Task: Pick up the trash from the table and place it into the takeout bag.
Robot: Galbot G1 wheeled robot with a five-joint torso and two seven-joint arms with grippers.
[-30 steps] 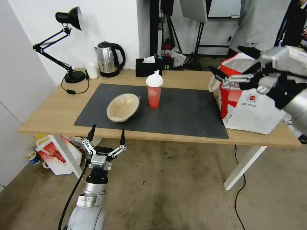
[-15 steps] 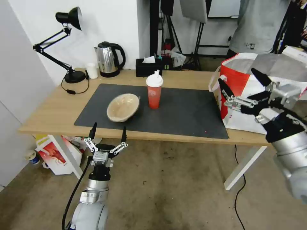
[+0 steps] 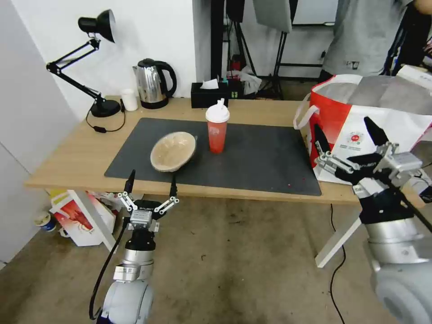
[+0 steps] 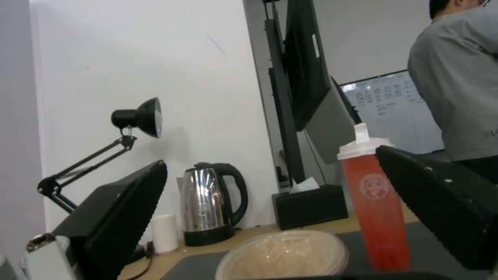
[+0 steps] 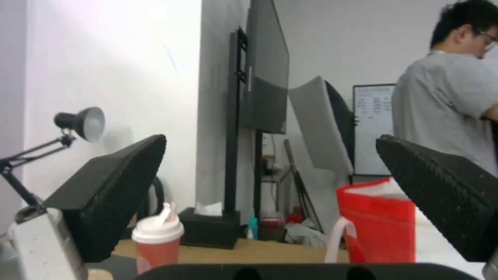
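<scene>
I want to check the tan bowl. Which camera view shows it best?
The head view: the whole tan bowl shows from above, on the mat left of the red cup. The left wrist view shows its rim and inside, cut at the edge. The right wrist view does not make it out.

Even, bright indoor light; soft shadows under the table (image 3: 270,191); wrist views slightly soft.

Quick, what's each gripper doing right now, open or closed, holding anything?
Left gripper: open, empty, in front of the table edge.
Right gripper: open, empty, before the takeout bag.
</scene>
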